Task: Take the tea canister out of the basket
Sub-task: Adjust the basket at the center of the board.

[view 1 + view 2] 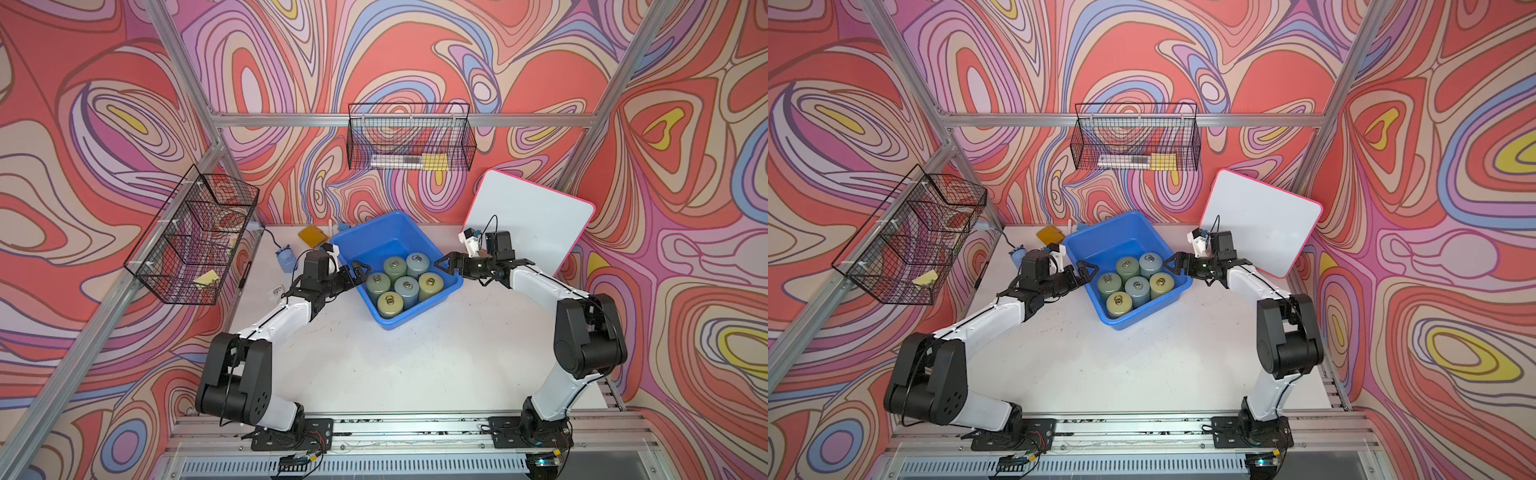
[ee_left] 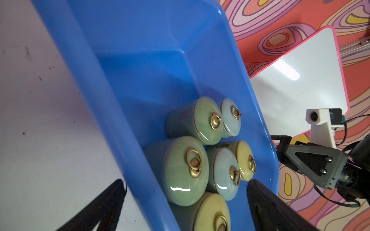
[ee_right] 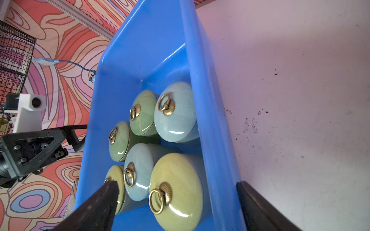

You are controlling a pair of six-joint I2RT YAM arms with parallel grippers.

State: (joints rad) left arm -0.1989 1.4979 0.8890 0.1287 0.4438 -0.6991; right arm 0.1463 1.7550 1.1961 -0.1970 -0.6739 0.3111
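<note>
The blue basket (image 1: 370,245) (image 1: 1104,245) stands at the back middle of the table and holds several glazed tea canisters with brass ring lids, green (image 1: 395,266), pale blue (image 1: 406,287) and yellow (image 1: 431,284). My left gripper (image 1: 358,272) (image 2: 186,182) is open and straddles the basket's left wall, one finger outside it. A green canister (image 2: 180,170) lies closest to it inside. My right gripper (image 1: 442,266) (image 3: 176,184) is open astride the right wall. A yellow canister (image 3: 176,192) and that wall sit between its jaws.
A pink-edged whiteboard (image 1: 536,220) leans at the back right, just behind my right wrist. Black wire baskets hang on the back wall (image 1: 409,137) and the left wall (image 1: 195,237). A yellow pad (image 1: 311,237) and a small blue object (image 1: 286,257) lie left of the basket.
</note>
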